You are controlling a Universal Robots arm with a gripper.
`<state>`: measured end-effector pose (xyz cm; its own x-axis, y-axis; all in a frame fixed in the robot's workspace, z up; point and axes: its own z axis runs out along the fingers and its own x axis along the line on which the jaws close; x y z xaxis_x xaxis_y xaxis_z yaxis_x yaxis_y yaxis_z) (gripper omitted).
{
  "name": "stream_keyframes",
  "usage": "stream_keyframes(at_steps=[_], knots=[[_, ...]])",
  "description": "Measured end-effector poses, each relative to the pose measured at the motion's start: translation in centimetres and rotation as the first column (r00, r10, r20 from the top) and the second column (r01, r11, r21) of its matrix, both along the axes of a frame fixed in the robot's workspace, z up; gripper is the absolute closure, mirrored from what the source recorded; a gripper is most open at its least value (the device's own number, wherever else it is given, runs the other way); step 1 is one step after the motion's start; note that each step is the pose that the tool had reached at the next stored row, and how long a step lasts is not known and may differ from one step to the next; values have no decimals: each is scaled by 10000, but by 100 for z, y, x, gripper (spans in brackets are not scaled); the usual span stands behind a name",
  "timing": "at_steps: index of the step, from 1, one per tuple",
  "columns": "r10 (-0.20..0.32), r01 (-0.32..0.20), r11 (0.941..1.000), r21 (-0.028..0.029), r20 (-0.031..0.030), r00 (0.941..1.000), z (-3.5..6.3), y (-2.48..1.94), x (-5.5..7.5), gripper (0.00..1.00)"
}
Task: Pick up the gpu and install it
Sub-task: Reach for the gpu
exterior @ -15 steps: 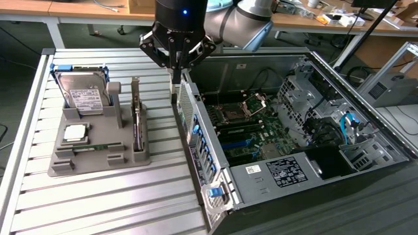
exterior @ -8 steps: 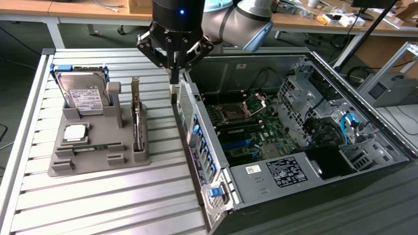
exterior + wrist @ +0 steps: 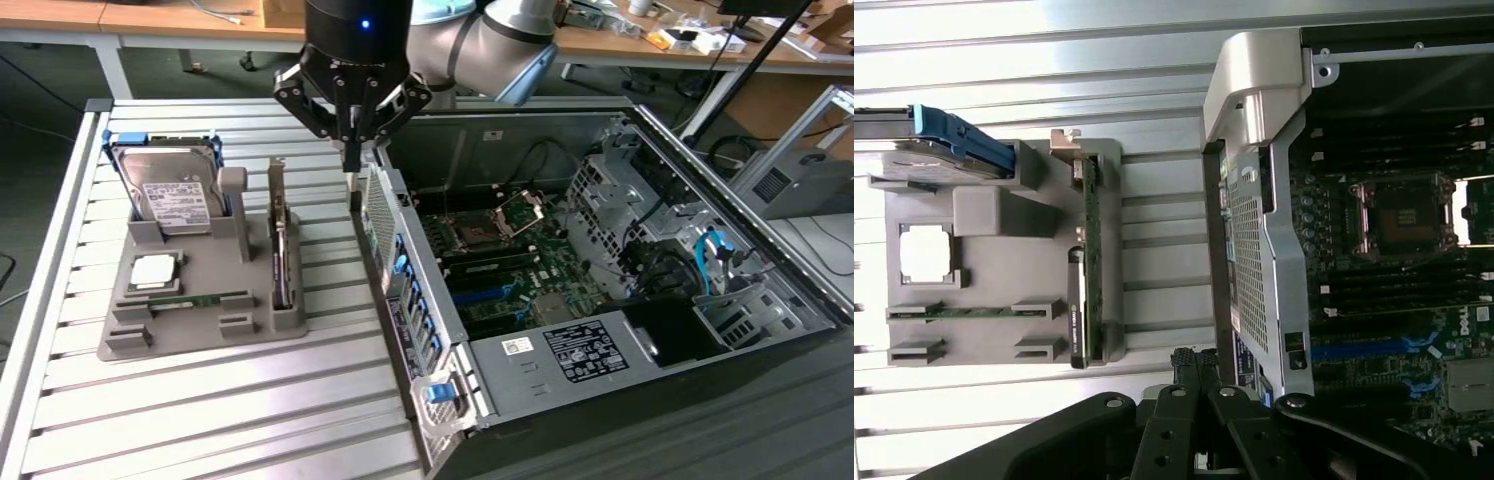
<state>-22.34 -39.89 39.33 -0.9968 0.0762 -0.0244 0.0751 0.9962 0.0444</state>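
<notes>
Item: gpu [image 3: 280, 255], standing on edge in a slot of the grey parts holder [image 3: 200, 335] on the slatted bench [image 3: 200, 425], silver bracket end up, beside the hard drive [image 3: 174, 195], processor [image 3: 154, 272] and memory stick [image 3: 200, 298]. Hand [image 3: 354, 160]: fingers drawn together, holding nothing, poised above the gap between the holder and the open computer case [image 3: 534, 365], apart from the card. Step, as judged: approach to the pick-up; card not yet grasped. Next move calls for parted fingers set square along the card's upper edge. Obscured: the card's fan face, seen edge-on; the expansion slots on the motherboard [image 3: 501, 250], partly behind the case's perforated wall.
</notes>
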Motion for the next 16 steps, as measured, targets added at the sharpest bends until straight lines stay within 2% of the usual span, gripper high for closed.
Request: stream_keyframes(at_steps=[16], knots=[[0,0,10000,0,0,10000,0,0,-47,89]])
